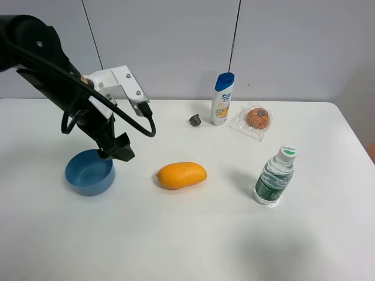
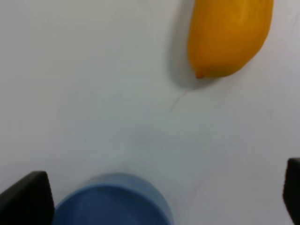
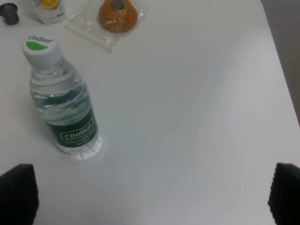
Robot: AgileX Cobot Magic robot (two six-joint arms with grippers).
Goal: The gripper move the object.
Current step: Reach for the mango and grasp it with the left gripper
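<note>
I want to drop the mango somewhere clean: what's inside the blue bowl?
The blue bowl shows only its bare blue inside, with nothing visible in it. The left claw hangs over its far right edge and covers a small part there.

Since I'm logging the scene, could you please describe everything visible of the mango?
The mango is a smooth, slightly glossy orange-yellow oval, whole, with a small pointed tip at one end. It lies on its side on the white table, between the blue bowl and the water bottle, touching neither. Only the table touches it; the open left gripper hangs over the bowl's edge, apart from it.
</note>
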